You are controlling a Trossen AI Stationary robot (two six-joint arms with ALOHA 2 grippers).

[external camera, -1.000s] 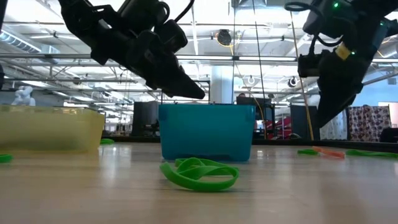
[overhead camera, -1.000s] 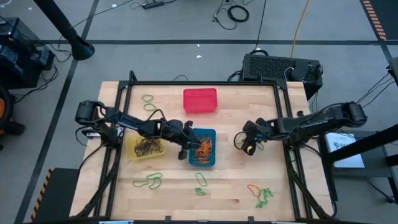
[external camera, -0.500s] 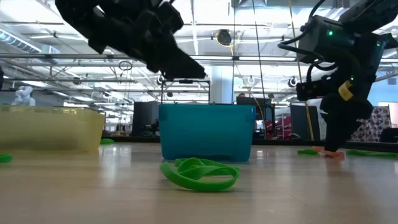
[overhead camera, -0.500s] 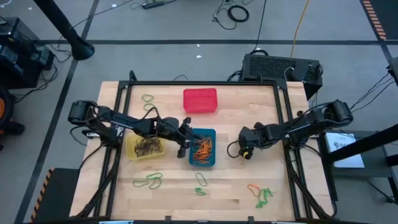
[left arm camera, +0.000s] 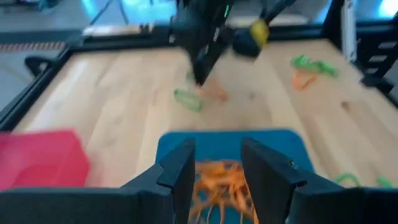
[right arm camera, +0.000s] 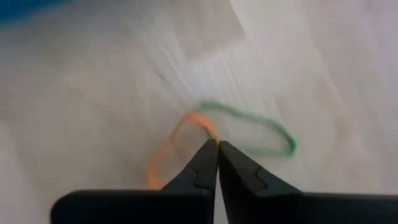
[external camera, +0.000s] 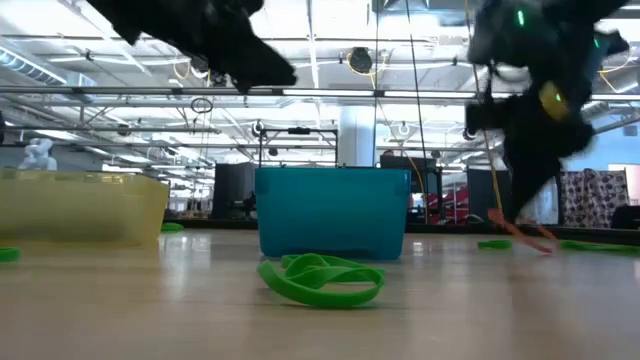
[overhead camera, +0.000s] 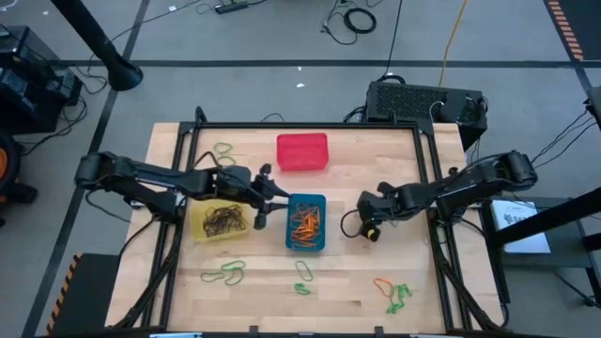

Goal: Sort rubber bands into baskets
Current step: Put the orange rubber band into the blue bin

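My right gripper points steeply down at the table right of the blue basket and is shut on an orange rubber band. A green band lies on the wood against that same spot. My left gripper hovers open at the blue basket's left edge, above the orange bands inside it, touching nothing. The yellow basket holds dark bands. The red basket stands at the far middle. My right gripper pinches the orange band's end between its two fingertips, coming from above and slanting down. The band trails below the fingers with its lower part near or on the table. Whether the green band is caught too, I cannot tell.
Loose green bands lie near the front edge, at the far left and, with an orange one, at the front right. A black box sits behind the table's far right.
My left gripper has risen and drawn back toward the table's left edge, from over the blue basket to its left rim. My right gripper has tipped down to the table, shifted a little toward the blue basket, and taken hold of the orange band.
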